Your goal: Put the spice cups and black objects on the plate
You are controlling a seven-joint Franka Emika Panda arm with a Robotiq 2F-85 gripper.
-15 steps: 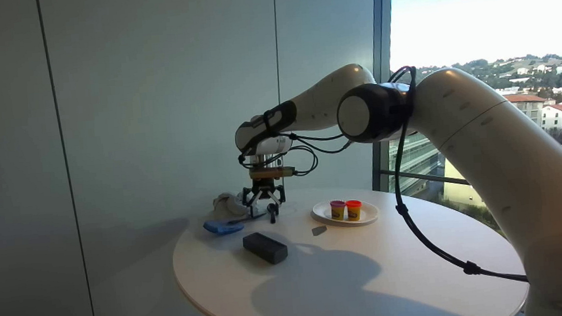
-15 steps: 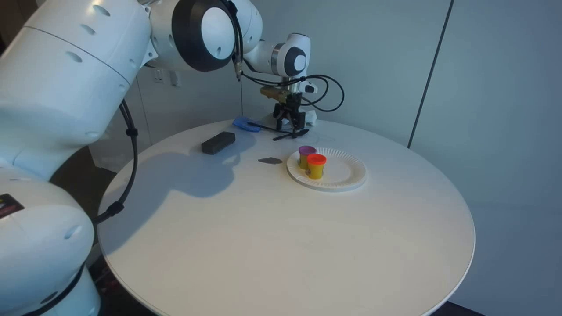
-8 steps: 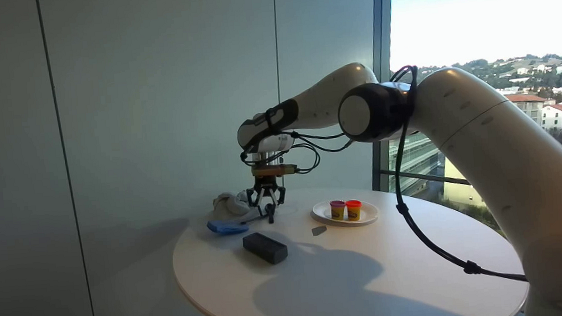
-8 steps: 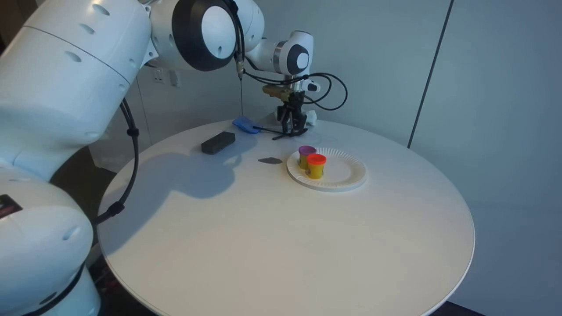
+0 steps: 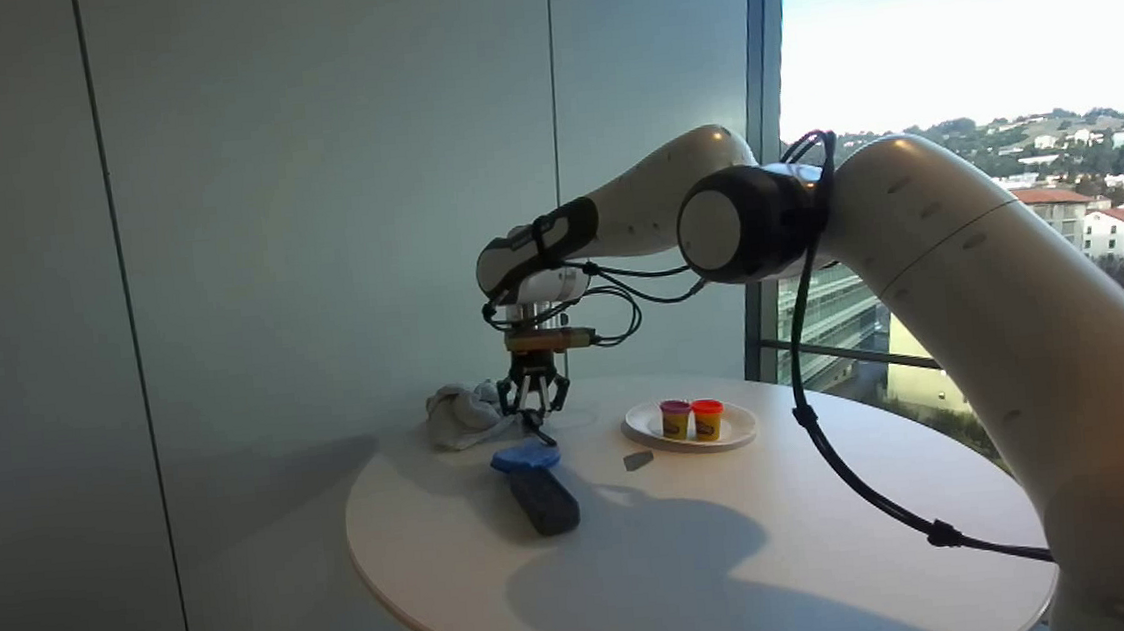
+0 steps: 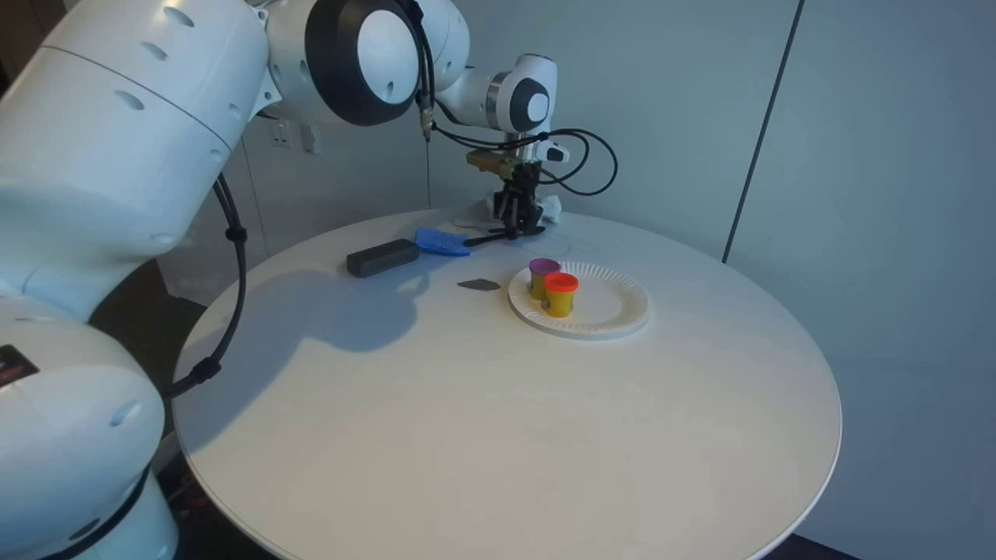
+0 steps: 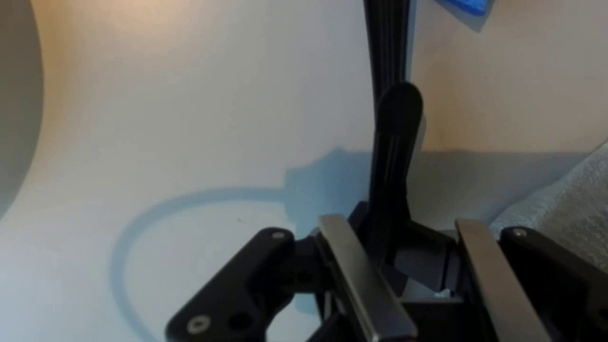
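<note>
Two cups, one with a purple lid [image 6: 545, 266] and one with a red-orange lid [image 6: 561, 281], stand together on the white plate [image 6: 615, 327]. My gripper [image 5: 536, 420] is low over the far part of the table, shut on black handles. In the wrist view a ridged black handle [image 7: 387, 42] runs up out of frame. A rounded black end [image 7: 400, 107] lies over it, and both lead down between the fingers; the exact contact is dark. A black block [image 6: 381, 257] lies on the table beside a blue piece [image 6: 443, 242] at the end of a black handle.
A crumpled grey cloth [image 5: 465, 418] lies just beside the gripper and shows at the right edge of the wrist view [image 7: 570, 209]. A flat grey scrap [image 6: 478, 285] sits between the block and the plate. The wall stands close behind the round table [image 6: 498, 435].
The fingers have come together on the black handles. The handles have swung into line, the blue piece has swept round against the black block, and the block has turned and shifted slightly.
</note>
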